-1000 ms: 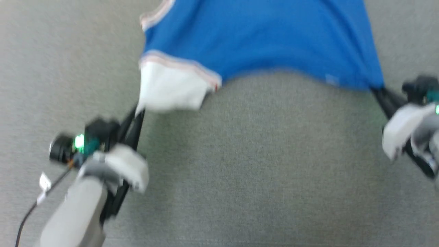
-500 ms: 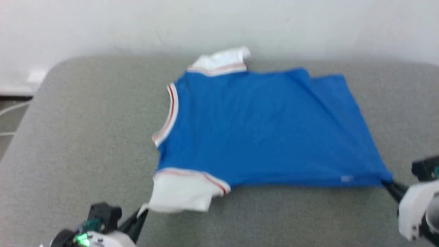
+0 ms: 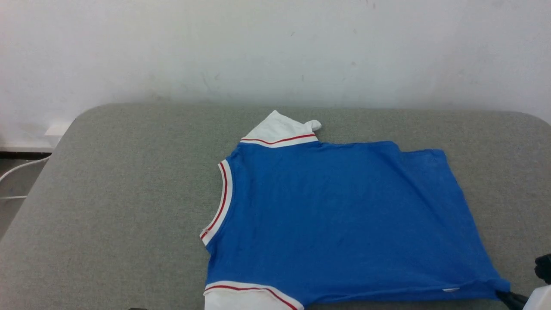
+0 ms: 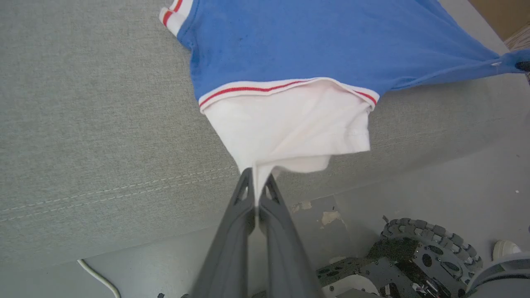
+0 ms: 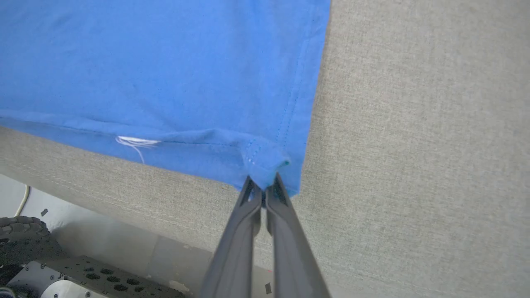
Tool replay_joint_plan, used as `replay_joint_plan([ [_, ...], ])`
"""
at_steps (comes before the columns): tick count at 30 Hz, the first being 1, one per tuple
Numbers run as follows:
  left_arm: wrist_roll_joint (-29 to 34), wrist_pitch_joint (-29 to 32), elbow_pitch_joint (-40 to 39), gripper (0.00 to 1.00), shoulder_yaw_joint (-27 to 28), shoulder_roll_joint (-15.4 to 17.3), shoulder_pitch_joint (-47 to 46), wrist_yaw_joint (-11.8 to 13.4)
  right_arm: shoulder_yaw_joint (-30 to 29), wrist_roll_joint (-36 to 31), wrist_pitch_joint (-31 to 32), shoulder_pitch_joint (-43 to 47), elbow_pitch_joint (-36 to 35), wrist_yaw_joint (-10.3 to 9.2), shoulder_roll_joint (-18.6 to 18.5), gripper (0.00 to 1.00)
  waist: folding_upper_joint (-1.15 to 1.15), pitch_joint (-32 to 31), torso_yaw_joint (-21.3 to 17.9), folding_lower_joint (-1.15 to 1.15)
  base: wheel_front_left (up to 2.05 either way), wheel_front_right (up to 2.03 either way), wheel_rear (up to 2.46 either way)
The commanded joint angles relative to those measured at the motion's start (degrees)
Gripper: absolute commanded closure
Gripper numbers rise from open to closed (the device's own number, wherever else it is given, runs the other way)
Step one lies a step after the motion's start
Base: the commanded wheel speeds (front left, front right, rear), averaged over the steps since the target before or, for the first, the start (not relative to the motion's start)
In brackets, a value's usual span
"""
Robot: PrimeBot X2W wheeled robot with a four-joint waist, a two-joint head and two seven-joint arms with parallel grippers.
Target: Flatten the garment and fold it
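The garment [image 3: 344,215] lies spread on the grey table [image 3: 120,193], plain blue side up, neck trim toward the left and hem toward the right. One white sleeve [image 3: 280,127] points to the far edge, the other sits at the near edge. In the left wrist view my left gripper [image 4: 257,182] is shut on the tip of the near white sleeve [image 4: 290,128]. In the right wrist view my right gripper [image 5: 263,184] is shut on the near hem corner of the garment [image 5: 165,74]. That gripper's dark tip [image 3: 510,297] shows at the head view's lower right.
A pale wall [image 3: 275,51] rises behind the table. A white cable [image 3: 17,168] hangs at the far left. Below the table's near edge lie the grey floor [image 4: 414,174] and my wheeled base [image 4: 422,252].
The head camera has tilted up, so more of the table and wall come into sight and the arms mostly drop out of frame. Both grippers keep their hold on the garment.
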Motion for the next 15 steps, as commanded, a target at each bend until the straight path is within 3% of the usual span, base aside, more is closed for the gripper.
replay_joint_plan([
  [1, 0.08, -1.0, -0.29, 1.0, 0.41, -0.03, -0.76, 0.05, -1.73, -1.1, 0.18, 0.82, -1.31, -0.12, 0.91, 1.0, 0.0, 0.45, -0.2, 0.01, 0.0, 0.0, 0.0],
  [9, 2.64, -11.27, 0.0, 1.0, 3.73, -4.57, -9.86, -0.86, -10.44, -4.79, -0.53, 0.24, -9.78, -0.12, 4.92, 1.0, 0.0, 5.06, -0.98, 0.01, 0.0, 0.0, 0.0],
  [15, 4.38, -13.36, 3.9, 1.0, 3.7, -7.76, -19.46, -1.68, -13.8, -8.01, 0.99, -3.85, -11.26, -0.12, 6.76, 1.0, 0.0, 10.81, -1.9, 0.01, 0.0, 0.0, 0.0],
])
